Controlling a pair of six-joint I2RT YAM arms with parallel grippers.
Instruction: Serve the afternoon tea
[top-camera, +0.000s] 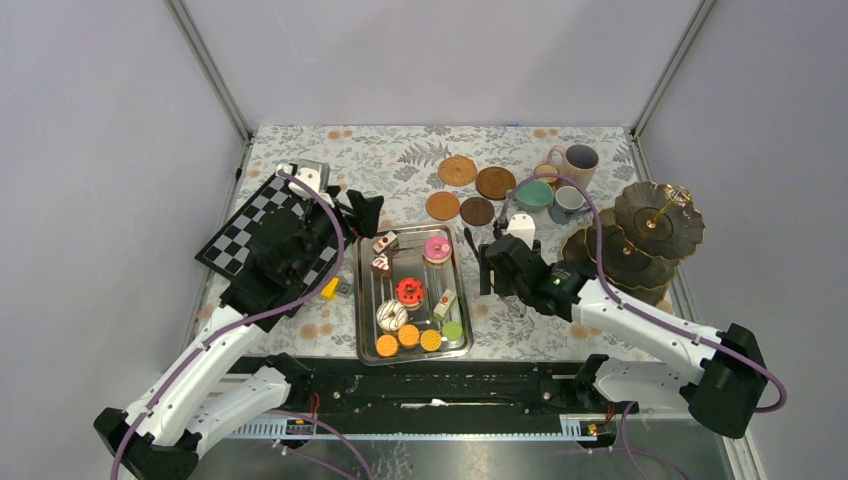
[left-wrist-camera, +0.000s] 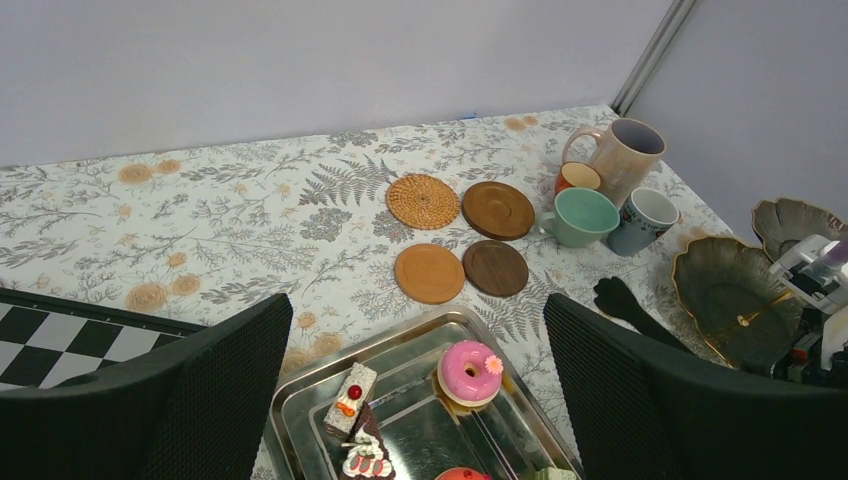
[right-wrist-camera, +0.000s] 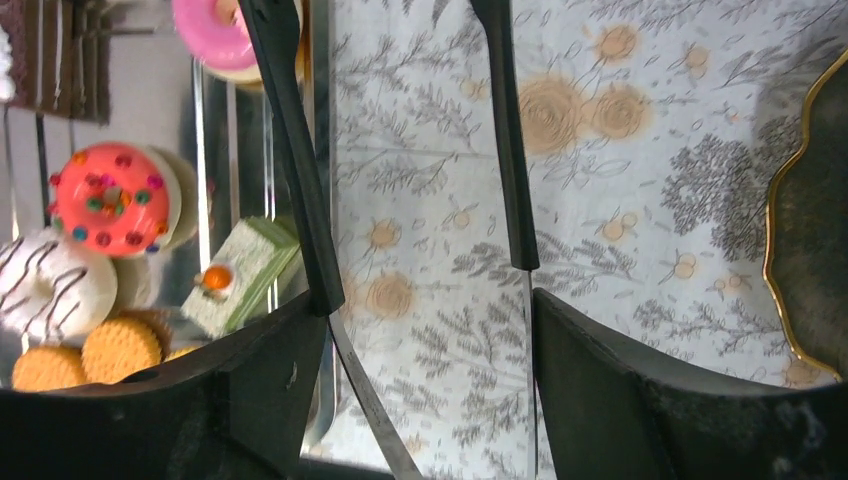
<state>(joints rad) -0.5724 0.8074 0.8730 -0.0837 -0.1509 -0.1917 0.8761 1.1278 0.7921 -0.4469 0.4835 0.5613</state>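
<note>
Black tongs (right-wrist-camera: 300, 180) sit spread in the right gripper (right-wrist-camera: 430, 315), just right of the steel tray (top-camera: 405, 263). The left gripper (left-wrist-camera: 418, 305) gapes empty. Likely next: pinch the pink donut (right-wrist-camera: 215, 30).

The floral table (top-camera: 400, 160) carries a steel tray (top-camera: 405, 262) at centre, a chessboard (top-camera: 235, 235) left, a yellow block (top-camera: 330, 288) between them, four coasters (top-camera: 457, 170) and clustered mugs (top-camera: 580, 160) far, a tiered stand (top-camera: 655, 225) right.
</note>
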